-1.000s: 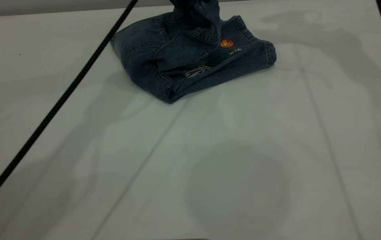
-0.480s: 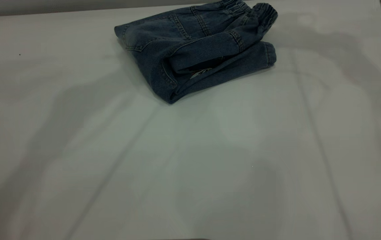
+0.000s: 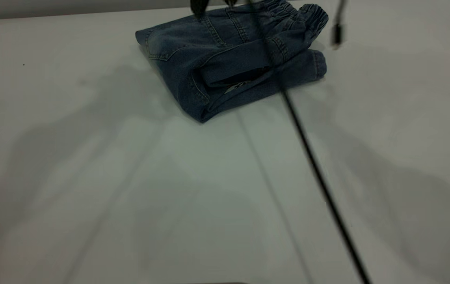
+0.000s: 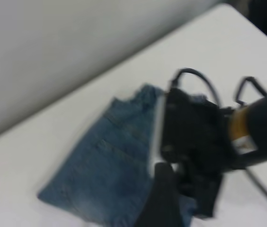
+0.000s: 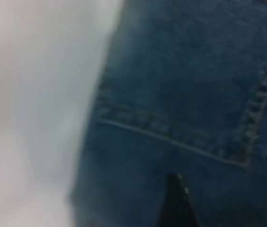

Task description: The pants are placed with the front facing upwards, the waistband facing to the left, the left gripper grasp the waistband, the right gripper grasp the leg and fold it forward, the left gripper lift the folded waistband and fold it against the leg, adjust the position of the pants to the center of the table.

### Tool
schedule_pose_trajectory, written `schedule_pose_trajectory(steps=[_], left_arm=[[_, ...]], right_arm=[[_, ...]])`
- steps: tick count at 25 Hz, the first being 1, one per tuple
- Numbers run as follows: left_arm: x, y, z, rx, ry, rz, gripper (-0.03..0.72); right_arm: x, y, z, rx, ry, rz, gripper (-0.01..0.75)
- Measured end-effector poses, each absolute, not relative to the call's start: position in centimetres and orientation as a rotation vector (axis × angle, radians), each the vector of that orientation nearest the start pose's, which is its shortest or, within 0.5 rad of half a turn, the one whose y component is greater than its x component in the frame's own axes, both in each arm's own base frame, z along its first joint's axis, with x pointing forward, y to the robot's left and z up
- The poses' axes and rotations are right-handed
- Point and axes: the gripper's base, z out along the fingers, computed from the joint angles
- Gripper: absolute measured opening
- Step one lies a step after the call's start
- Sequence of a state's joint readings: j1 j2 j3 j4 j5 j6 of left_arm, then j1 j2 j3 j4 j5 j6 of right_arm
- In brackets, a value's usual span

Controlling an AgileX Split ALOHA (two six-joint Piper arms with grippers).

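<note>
table (image 3: 130, 189) | folded pants (image 3: 225, 59) beneath right gripper (image 4: 195, 146) | jaws' state unclear

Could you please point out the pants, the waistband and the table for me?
the pants (image 3: 193, 51): exterior view, on the top folded denim layer.
the waistband (image 3: 307, 14): exterior view, on the gathered elastic band.
the table (image 3: 130, 189): exterior view, on bare tabletop.

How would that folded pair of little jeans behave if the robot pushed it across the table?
The folded denim pants would probably slide as a bundle, since they lie in flat layers on the smooth white table. The top layer looks loose, sagging open along the near fold, so it might shift or unfold. They seem soft and floppy, with a gathered elastic waistband, and unlikely to roll.
</note>
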State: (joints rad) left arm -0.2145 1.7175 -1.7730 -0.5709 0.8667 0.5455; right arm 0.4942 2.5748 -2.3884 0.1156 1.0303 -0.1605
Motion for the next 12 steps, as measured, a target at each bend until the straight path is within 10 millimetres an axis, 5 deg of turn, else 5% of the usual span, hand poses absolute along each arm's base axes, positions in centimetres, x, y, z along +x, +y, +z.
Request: schedule_pose_trajectory(steps=[7, 12], left_arm=[[37.5, -12.1, 39.8, 0.642, 2.133, -0.520, 0.575], [37.5, -12.1, 39.8, 0.643, 2.134, -0.520, 0.575]], right_arm=[[48.9, 25.7, 8.7, -0.803, 2.660, -0.052, 0.433], [48.5, 24.9, 7.2, -0.776, 2.763, -0.068, 0.428]])
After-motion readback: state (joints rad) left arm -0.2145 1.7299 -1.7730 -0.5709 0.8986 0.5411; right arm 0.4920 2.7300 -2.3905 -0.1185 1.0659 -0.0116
